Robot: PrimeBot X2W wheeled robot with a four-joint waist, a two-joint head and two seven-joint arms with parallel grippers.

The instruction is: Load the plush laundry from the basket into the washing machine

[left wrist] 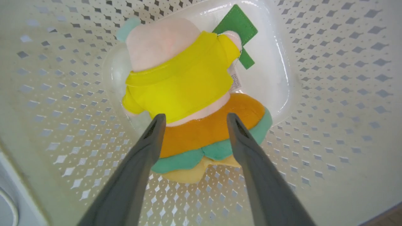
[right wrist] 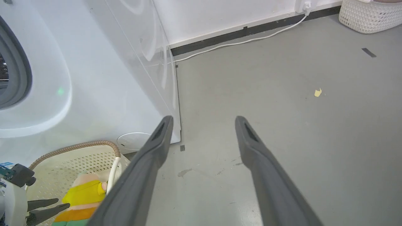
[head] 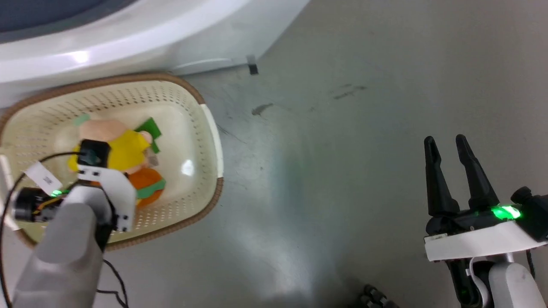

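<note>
Cream perforated plastic forms the basket (head: 210,128), which stands on the grey floor (head: 342,171) at the left of the scene, its far rim just beside the foot of the white washing machine (head: 128,38). Inside it, on the smooth bottom, lies the plush laundry (left wrist: 185,84): pale pink part farthest, yellow middle, and the orange part with green trim nearest. The left end effector (left wrist: 193,116) hangs inside the basket directly over the toy, its two dark fingers (left wrist: 147,147) spread apart, one at the left edge of the orange part and the other over it, with their tips level with the line where orange meets yellow. Whether the fingers touch the plush cannot be told from the wrist view; nothing is clamped between them. A flat green piece (left wrist: 240,25) sticks out from the toy's far right side, and a small white tag shows just beside it. The right end effector (head: 445,139) is at the near right, over bare floor and well apart from the basket, its fingers parted and holding nothing. A white cable (right wrist: 238,42) runs along the far wall behind the washer.
</note>
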